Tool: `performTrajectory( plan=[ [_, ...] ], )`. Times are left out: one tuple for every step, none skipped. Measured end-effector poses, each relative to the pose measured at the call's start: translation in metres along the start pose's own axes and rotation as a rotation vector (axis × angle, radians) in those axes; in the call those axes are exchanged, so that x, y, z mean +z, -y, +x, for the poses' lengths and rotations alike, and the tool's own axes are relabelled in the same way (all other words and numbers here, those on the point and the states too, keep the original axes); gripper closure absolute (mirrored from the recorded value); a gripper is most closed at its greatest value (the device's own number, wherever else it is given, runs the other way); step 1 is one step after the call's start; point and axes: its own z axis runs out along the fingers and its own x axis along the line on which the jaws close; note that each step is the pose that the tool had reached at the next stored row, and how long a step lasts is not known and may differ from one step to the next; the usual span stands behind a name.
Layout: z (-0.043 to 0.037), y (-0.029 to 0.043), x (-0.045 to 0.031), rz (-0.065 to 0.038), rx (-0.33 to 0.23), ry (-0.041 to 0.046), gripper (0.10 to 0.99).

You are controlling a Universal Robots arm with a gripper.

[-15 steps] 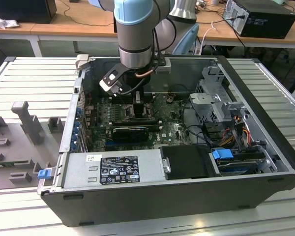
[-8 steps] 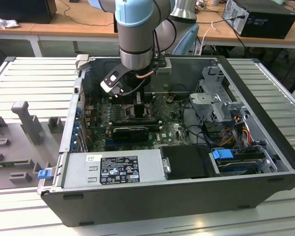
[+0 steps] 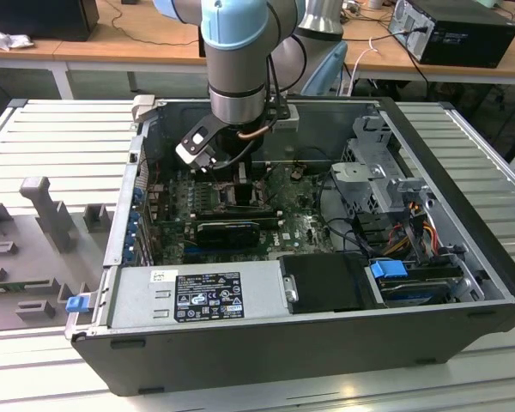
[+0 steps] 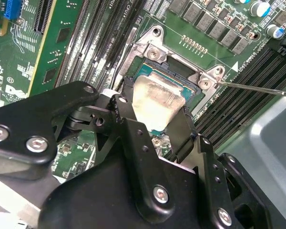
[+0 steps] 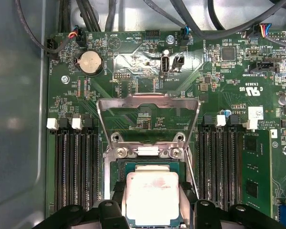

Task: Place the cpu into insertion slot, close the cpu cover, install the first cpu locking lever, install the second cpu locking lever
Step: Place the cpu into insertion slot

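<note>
**Chip gripped at the open socket, cover raised**

Black fingers (image 4: 128, 117) of the gripper (image 4: 155, 107) are pressed against two opposite edges of the cpu (image 5: 151, 198), one on each side, with the pale silver top showing between them. The cpu sits level over the insertion slot (image 5: 148, 164). Its green rim lies inside the black and metal frame, and a strip of the dark socket bed shows past its far edge. Whether it is fully seated or just above the contacts cannot be told.

In the first wrist view the cpu cover (image 5: 148, 99) is swung open. It stands up from its hinge edge beside the slot, and green board is visible through its square window. In the second wrist view a thin locking lever (image 4: 257, 89) slants away from one corner of the frame, clear of the cover. Long black memory slots (image 5: 74, 167) run along both sides of the socket. A round coin battery (image 5: 90, 62) lies on the motherboard (image 5: 219, 81) beyond the raised cover.

In the exterior view the arm (image 3: 236, 51) reaches down into an opened computer case (image 3: 326, 343). The case lies on its side on the ribbed metal bench (image 3: 51, 137), and the wrist hangs over the middle of the board, towards the exterior view's left.
</note>
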Motion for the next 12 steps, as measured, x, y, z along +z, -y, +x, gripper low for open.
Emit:
performTrajectory(
  plan=[
    [0.0, 0.0, 0.0001, 0.0, 0.0, -0.0003, 0.557],
    [0.0001, 0.0, 0.0003, 0.0, 0.0, -0.0008, 0.545],
    [0.0002, -0.0001, 0.0001, 0.0, 0.0, 0.0, 0.478],
    [0.0007, -0.0007, 0.0003, 0.0, 0.0, -0.0002, 0.478],
    [0.0011, -0.0012, 0.0003, 0.0, 0.0, -0.0001, 0.478],
    [0.0014, -0.0017, 0.0004, 0.0, 0.0, -0.0002, 0.478],
    [0.0016, -0.0022, 0.0006, 0.0, -0.001, -0.0003, 0.478],
    [0.0018, -0.0022, 0.0007, 0.0, -0.001, -0.0003, 0.478],
    [0.0019, -0.0023, 0.0008, 0.0, -0.001, -0.0002, 0.478],
    [0.0028, -0.0025, 0.0011, 0.0, -0.003, -0.0002, 0.478],
    [0.0032, -0.0027, 0.0012, 0.0, -0.003, -0.0003, 0.478],
    [0.0038, -0.0028, 0.0013, 0.0, -0.004, -0.0004, 0.478]
  ],
)
